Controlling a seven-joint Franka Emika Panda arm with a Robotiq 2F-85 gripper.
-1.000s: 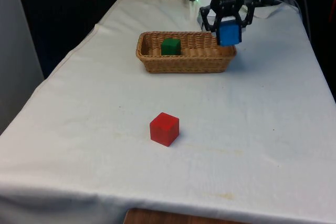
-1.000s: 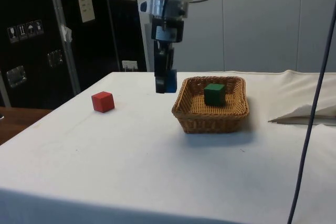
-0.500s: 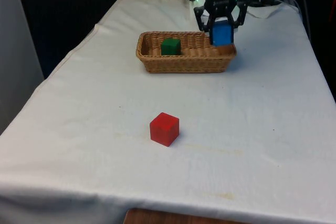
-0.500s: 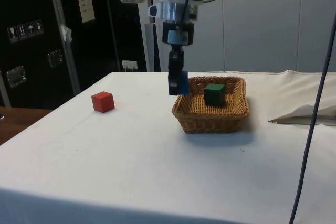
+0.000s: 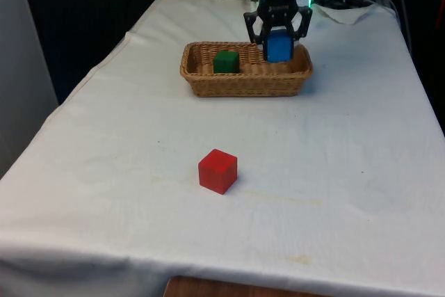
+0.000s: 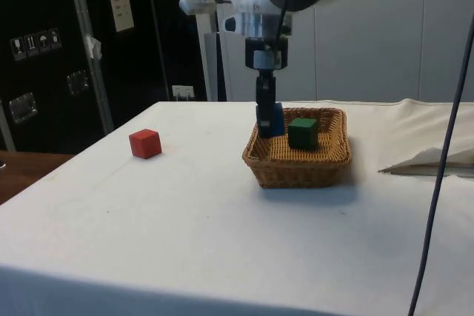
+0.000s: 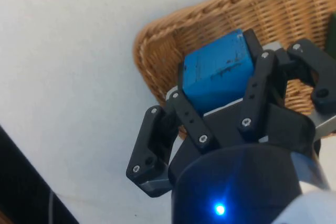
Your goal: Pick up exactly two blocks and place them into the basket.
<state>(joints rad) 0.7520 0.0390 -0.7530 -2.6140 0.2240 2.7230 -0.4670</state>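
In the front view we are seeing the red block (image 5: pixel 217 170) sitting alone on the tabletop (image 5: pixel 348 172), well apart from the wicker basket (image 5: pixel 245 81). Inside the basket, the green block (image 5: pixel 226 61) is lying toward the front view's left. To its right, our tool (image 5: pixel 279 45) is gripping the blue block (image 5: pixel 279 46), hovering above the basket's interior near its right end.
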